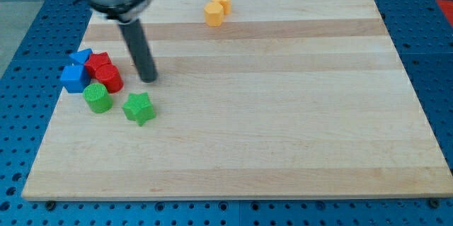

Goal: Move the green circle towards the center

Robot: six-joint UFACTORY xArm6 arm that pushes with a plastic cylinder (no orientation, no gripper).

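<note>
The green circle (98, 98) is a short green cylinder on the wooden board (283, 134) at the view's left. My tip (148, 79) rests on the board up and to the right of the green circle, with a gap between them, and just above the green star (139, 108). The green star lies right of the green circle. A red circle (110, 78) touches the green circle's upper right side.
A red star (98, 62), a blue cube (73, 78) and a blue triangle-like block (81, 57) cluster above the green circle at the left edge. Two yellow blocks (216, 8) sit together at the board's top edge.
</note>
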